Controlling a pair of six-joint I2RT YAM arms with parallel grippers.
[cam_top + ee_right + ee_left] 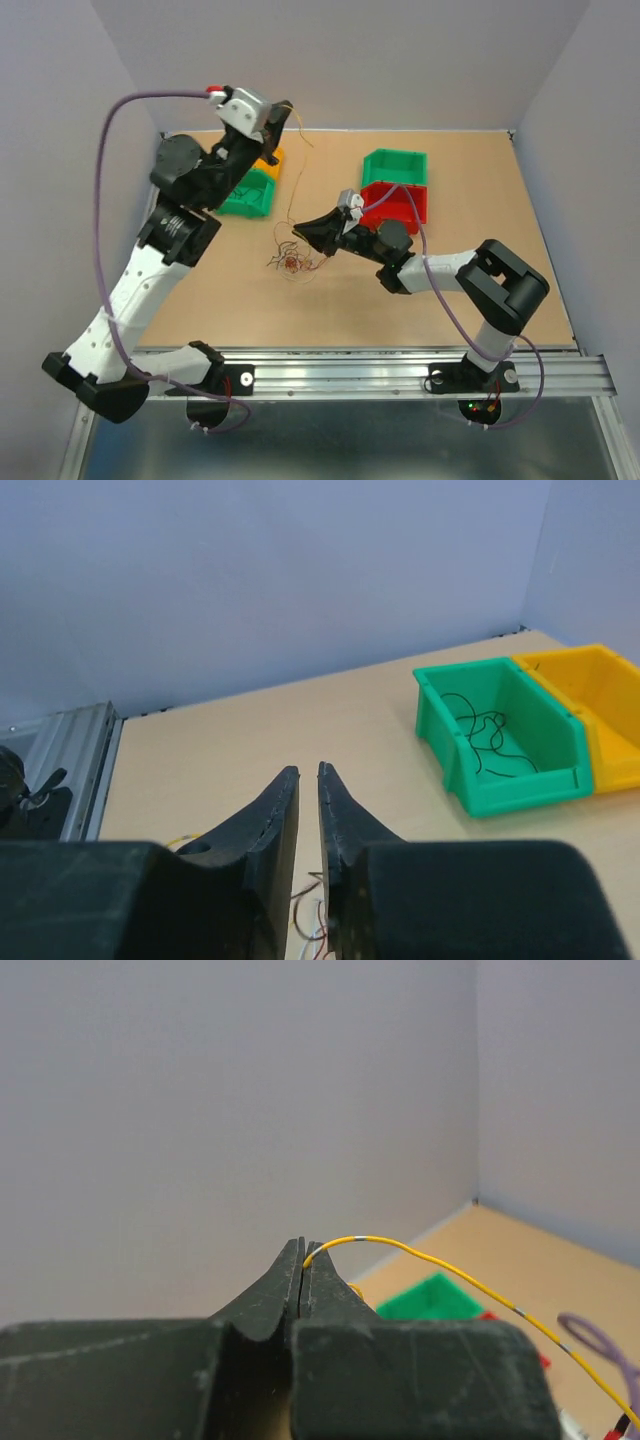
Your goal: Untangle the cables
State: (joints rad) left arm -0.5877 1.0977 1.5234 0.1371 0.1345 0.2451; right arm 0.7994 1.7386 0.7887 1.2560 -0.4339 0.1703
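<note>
The left gripper [303, 1250] is pinched tight on 1 yellow wire [450, 1268], held up high, likely to pull it out of the cables [290, 263], a small wad on the table [450, 320]. The right gripper [308, 775] hovers well above the wad's height, with a thin gap between its fingers, maybe to pin it down.

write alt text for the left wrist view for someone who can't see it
The left gripper is pinched shut on a thin yellow wire that arcs up, then trails down to the right. Behind it is a plain pale wall, with a corner of tan table and a green bin at lower right.
</note>
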